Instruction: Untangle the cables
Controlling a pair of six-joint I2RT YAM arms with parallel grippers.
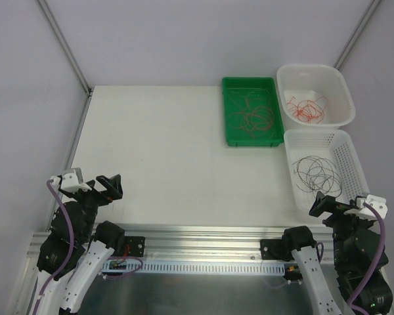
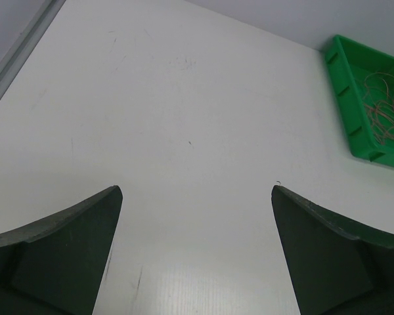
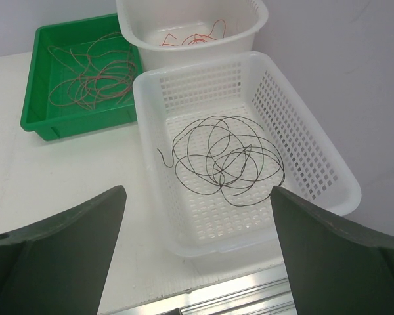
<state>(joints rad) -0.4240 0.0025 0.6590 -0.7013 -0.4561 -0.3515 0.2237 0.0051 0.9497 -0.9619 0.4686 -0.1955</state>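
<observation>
- The cables are split by colour across three containers at the far right of the counter point(image 1: 157, 151), one colour per container.
- The orange cables point(image 3: 85, 75) are piled in loose overlapping loops inside the green tray point(image 3: 79, 126), which is set furthest left of the three.
- The red cables point(image 1: 306, 108) are curled on the floor of the white tub point(image 1: 345, 98), just right of the tray. From the right wrist view only a bit of them can be seen over the tub's rim.
- The dark cables point(image 3: 223, 157) are coiled in a messy bundle of rings in the middle of the white mesh basket point(image 3: 295, 131), with one loose end trailing toward the tray side.
- The basket is parked on the near side of the tub and just beside the tray's near right corner. Whether basket and tub actually touch can't be told.
- The left hand point(image 2: 196, 197) is spread wide with nothing gripped, held over bare counter at the near left, well apart from all three containers. Only the green tray is caught at the right edge of its wrist view.
- The right hand point(image 3: 197, 193) is likewise released, fingers wide apart with nothing held between them. It's held at the near end of the mesh basket, with the dark bundle seen straight ahead in its wrist view.
</observation>
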